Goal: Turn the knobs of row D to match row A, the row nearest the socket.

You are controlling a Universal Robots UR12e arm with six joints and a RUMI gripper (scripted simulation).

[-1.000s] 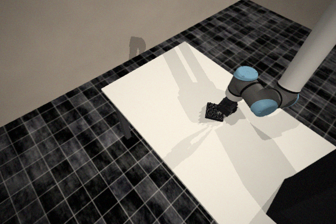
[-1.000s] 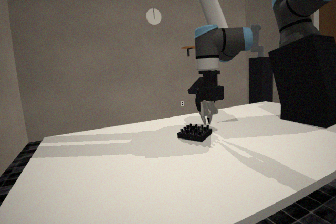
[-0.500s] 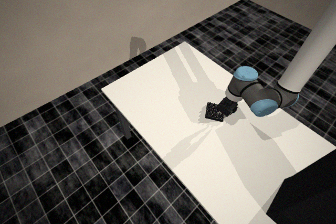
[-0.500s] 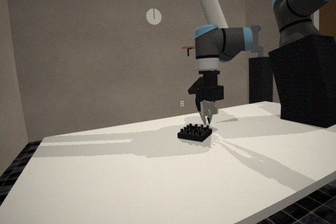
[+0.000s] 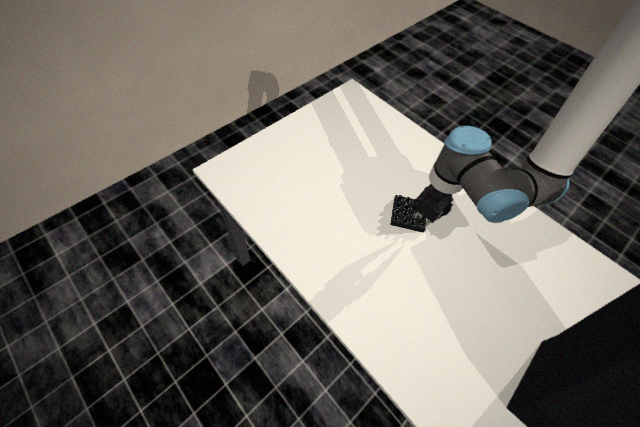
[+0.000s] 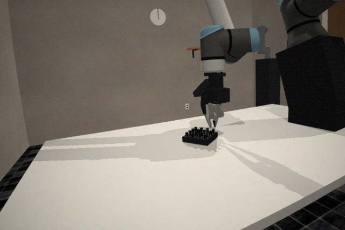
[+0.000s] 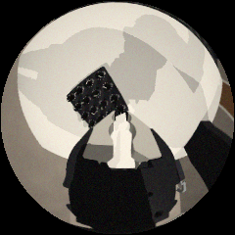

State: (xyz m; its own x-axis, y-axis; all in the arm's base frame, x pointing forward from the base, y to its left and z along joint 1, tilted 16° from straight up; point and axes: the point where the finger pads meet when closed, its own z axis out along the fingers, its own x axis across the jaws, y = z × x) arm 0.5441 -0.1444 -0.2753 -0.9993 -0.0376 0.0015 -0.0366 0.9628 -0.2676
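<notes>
The black knob box (image 5: 408, 219) (image 6: 194, 140) (image 7: 88, 105) lies on the white table, with several upright black knobs in rows. Their marks and the socket are too small or dark to make out, so I cannot tell the rows apart. My gripper (image 6: 213, 126) (image 7: 120, 112) points down at one corner of the box. Its fingertips stand a narrow gap apart, open, close over the corner knob (image 6: 213, 130). I cannot tell whether the tips reach down around it. In the top view the gripper's body hides that corner.
The white table (image 5: 289, 174) (image 6: 111, 188) carries wide shadows of the arm. The arm's black pedestal (image 5: 584, 360) (image 6: 311, 88) stands at the table's side. The neighbouring knobs stand close beside the corner knob.
</notes>
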